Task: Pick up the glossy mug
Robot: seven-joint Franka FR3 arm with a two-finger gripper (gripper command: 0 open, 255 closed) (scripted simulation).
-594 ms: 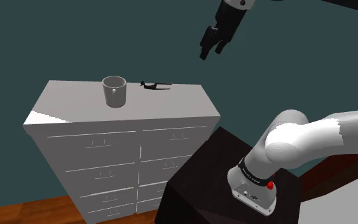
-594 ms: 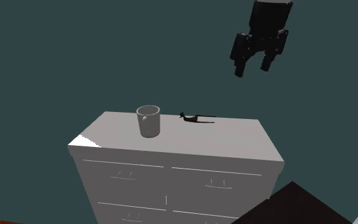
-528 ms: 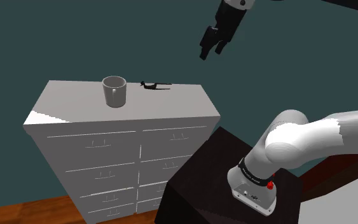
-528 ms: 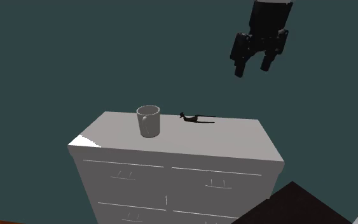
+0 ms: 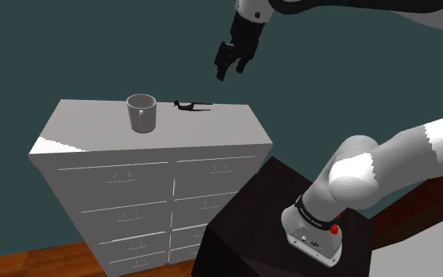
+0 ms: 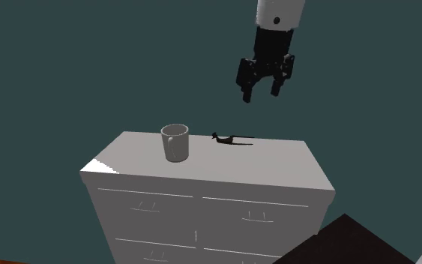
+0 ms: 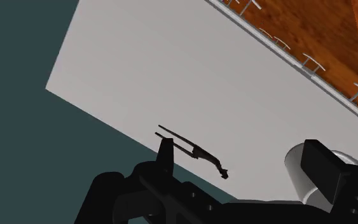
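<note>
The gripper (image 6: 260,91) is open, w/ nothing btw. its fingers, and hangs high above the white dresser (image 5: 94,130). The grey mug (image 5: 142,113) stands upright on the dresser top, near a thin dark tool (image 5: 192,105), well apart from the gripper.

1. The mug (image 5: 142,112) stands on the dresser (image 5: 86,130) top.
2. In the shoulder view, a thin tool (image 5: 191,105) lies at the mug's 3 o'clock, apart from it.
3. The fingers (image 5: 221,72) hang above, at the mug's 2 o'clock.

readable text: none | black band (image 5: 315,218) on arm's base: faint white marks, illegible
</note>
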